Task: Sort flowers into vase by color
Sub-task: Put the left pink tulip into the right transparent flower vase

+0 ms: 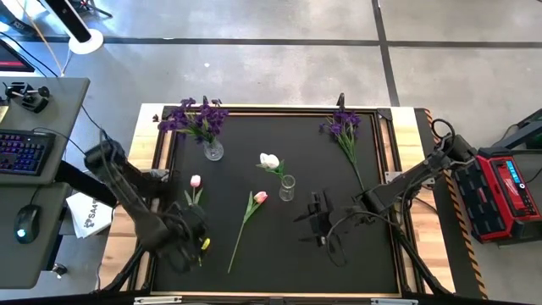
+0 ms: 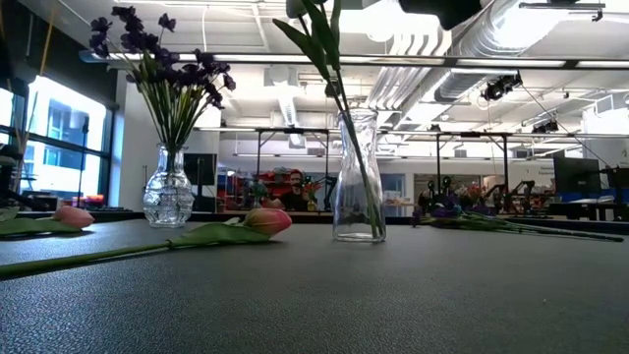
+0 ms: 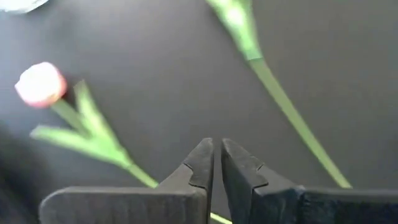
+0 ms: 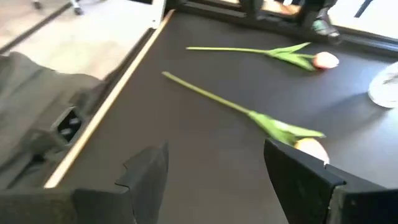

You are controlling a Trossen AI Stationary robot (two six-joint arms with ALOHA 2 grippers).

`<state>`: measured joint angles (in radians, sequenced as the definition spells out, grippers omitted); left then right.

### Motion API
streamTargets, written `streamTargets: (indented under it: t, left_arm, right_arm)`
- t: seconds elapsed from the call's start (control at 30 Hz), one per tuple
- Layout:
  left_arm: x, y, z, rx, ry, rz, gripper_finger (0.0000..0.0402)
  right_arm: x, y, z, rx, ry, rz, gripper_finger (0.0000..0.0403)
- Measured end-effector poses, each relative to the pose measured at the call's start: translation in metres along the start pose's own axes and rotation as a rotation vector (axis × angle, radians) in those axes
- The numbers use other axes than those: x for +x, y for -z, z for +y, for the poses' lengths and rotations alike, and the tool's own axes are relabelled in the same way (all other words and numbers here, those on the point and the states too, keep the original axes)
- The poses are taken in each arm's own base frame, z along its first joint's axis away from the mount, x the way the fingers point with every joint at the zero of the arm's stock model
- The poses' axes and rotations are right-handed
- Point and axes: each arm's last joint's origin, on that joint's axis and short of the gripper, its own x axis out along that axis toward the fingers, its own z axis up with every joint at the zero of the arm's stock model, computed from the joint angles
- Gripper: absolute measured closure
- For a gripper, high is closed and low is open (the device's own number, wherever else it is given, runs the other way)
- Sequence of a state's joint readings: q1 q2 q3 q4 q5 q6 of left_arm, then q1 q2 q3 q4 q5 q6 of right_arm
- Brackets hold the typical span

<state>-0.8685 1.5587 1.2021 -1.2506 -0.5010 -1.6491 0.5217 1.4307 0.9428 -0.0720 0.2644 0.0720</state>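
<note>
My left jaws (image 1: 196,240) sit low over the near left part of the dark table (image 1: 373,254), pressed together on nothing, the tips almost touching in my left wrist view. Just beyond them lies a pink tulip (image 1: 196,181), its stem running back toward me. A second pink tulip (image 1: 260,196) lies near the middle of the table, its long stem slanting toward the near edge.

My right jaws (image 1: 315,218) hang over the middle right of the table, spread wide and empty, pointing toward that second tulip.

A slim clear vase (image 1: 288,187) stands at the centre with a white tulip (image 1: 269,160) in it, leaning toward the far left. A rounder glass vase (image 1: 213,150) at the far left holds a bunch of purple flowers (image 1: 195,116). One loose purple flower (image 1: 344,125) lies flat at the far right, well apart from both vases.
</note>
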Motion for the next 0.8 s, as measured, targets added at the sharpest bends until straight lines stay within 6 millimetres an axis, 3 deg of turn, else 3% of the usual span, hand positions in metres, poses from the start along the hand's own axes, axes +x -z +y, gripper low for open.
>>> streamTargets:
  t: [0.17, 0.3, 0.57, 0.8]
  left_arm:
    - [0.021, 0.009, 0.009, -0.099, -0.262, 0.041, 0.0351]
    - [0.041, 0.013, 0.027, -0.177, -0.344, 0.063, 0.0318]
    - [0.087, 0.026, 0.056, -0.424, -0.377, 0.057, 0.0252]
    - [0.113, 0.036, 0.067, -0.563, -0.349, 0.055, 0.0246]
  right_arm:
    - [-0.006, 0.002, 0.015, 0.027, -0.074, 0.029, 0.0155]
    - [-0.016, 0.000, 0.022, 0.030, -0.097, 0.044, 0.0155]
    - [-0.029, -0.003, 0.026, 0.012, -0.109, 0.031, 0.0155]
    - [-0.030, -0.001, 0.025, -0.023, -0.106, 0.055, 0.0155]
